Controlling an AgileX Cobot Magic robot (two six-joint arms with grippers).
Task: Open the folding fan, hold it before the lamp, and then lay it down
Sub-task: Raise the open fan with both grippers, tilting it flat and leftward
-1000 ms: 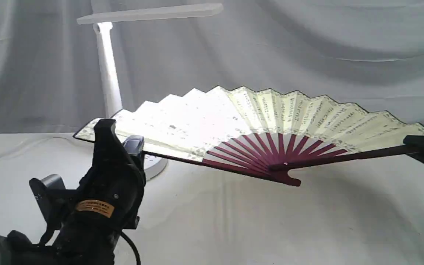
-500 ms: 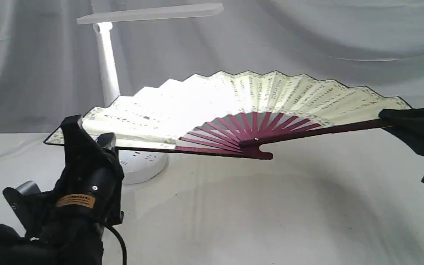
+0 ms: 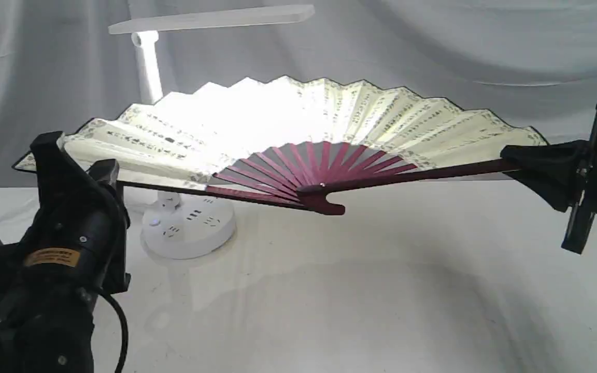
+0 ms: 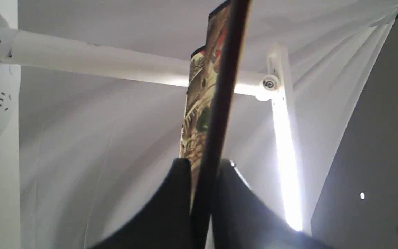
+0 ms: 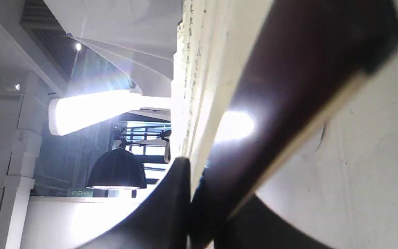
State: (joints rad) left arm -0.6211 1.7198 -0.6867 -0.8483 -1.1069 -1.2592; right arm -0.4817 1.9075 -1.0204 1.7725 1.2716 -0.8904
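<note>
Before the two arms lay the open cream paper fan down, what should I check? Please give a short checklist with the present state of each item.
1. Cream pleated paper fan with maroon ribs spread fully open: ok.
2. Left gripper shut on one dark guard: ok.
3. Right gripper shut on the other guard: ok.
4. Fan held off the white table, before the lit white plastic desk lamp: ok.
5. Room on the table below the fan's right half: ok.
6. Fan's left end far enough from the lamp's round base to come down: cannot tell.
</note>
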